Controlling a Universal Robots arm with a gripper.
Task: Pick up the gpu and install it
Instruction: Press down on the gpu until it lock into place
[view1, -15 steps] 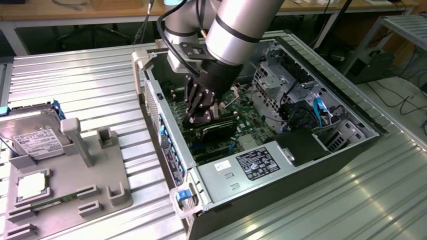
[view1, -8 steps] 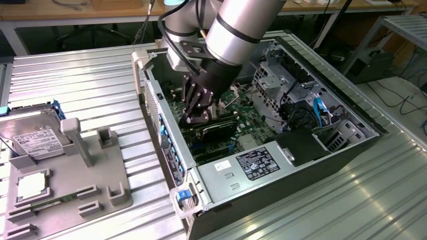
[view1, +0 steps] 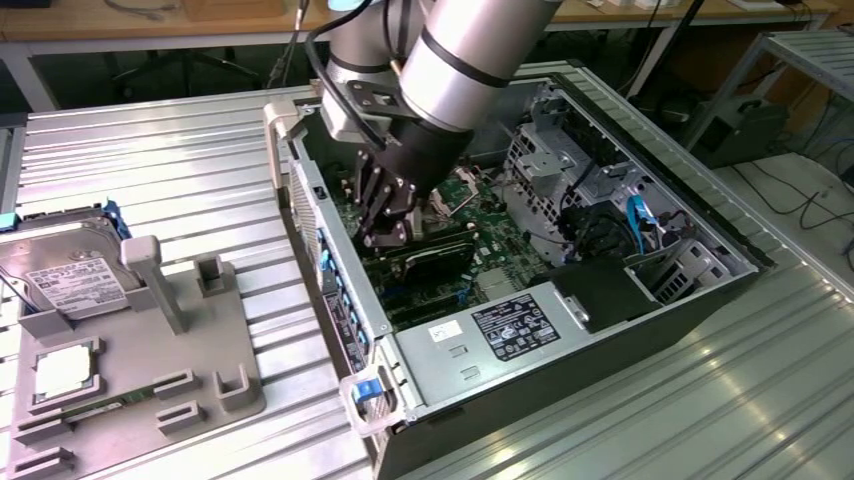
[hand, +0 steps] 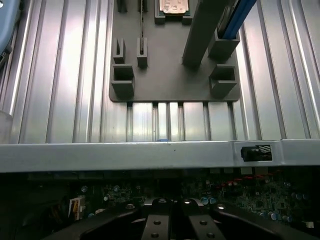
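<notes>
Claw (view1: 387, 240) down inside the open computer case (view1: 694, 225), fingers drawn close together over the gpu (view1: 434, 262); shut on nothing, not pinching the card. In the wrist view, claw (hand: 172, 220) dark and low, fingertips (hand: 155, 220) nearly meeting above the motherboard (hand: 260, 197).

Gpu standing on edge among the slots near the case's middle, black shroud showing, just above the power supply (view1: 501, 330) toward the exterior view's lower edge.

Handling, as a judgement: stiff, flat, moderately light, but fragile. Bare circuit board and fan not to be squeezed; best taken across the thickness along the top edge of the shroud, kept upright so the contact edge meets the slot squarely.

Room tight. Case wall (hand: 150, 155) close on the exterior view's left, drive cage (view1: 561, 150) and blue cables (view1: 641, 215) to its right, so little sideways play; free way mainly straight up. Outside, grey fixture tray (view1: 147, 360) with the hard drive (view1: 67, 275) on the ribbed bench (view1: 160, 160), well apart.
</notes>
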